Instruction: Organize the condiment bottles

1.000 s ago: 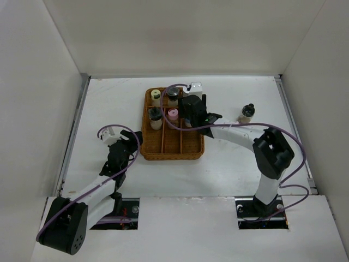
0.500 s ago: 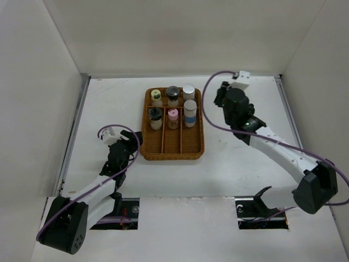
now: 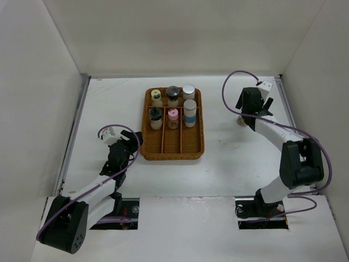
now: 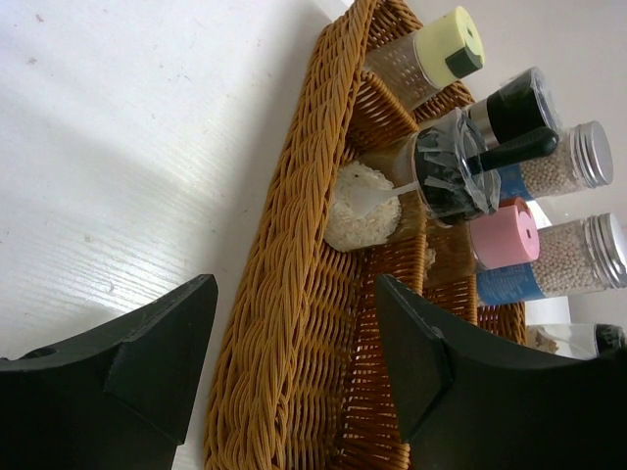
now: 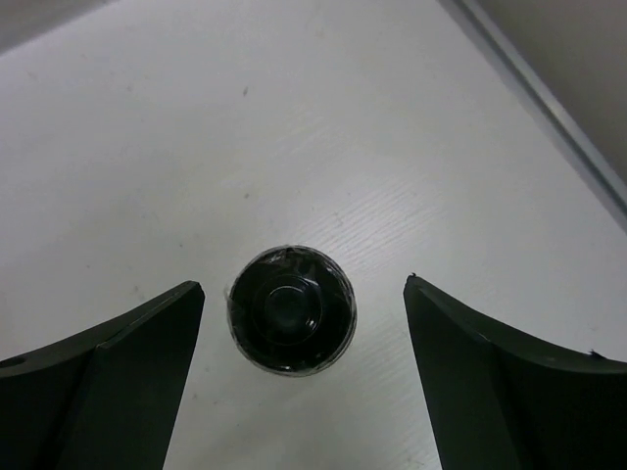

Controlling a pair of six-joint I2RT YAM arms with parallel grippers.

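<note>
Six condiment bottles stand in the back half of the wicker tray [image 3: 182, 144]: yellow-green lid [image 3: 156, 94], black lid [image 3: 173, 91], silver lid [image 3: 188, 88], a second black lid [image 3: 155, 113], pink lid [image 3: 173, 114], and a silver lid with a blue-white label [image 3: 190, 109]. A seventh bottle [image 5: 291, 310], black-lidded, stands alone on the table at the right. My right gripper [image 5: 304, 289] hangs open right above it, a finger on each side, not touching. My left gripper [image 4: 294, 323] is open and straddles the tray's left rim [image 4: 284, 294].
White walls close in the table on the left [image 3: 38, 109], back and right. A grey strip [image 5: 549, 108] marks the table's right edge close beyond the lone bottle. The tray's front half holds nothing.
My right arm swung from over the tray's right column out to the lone bottle on the right, and its jaws now stand wide. The blue-labelled bottle shows in the tray. The left arm is still.
</note>
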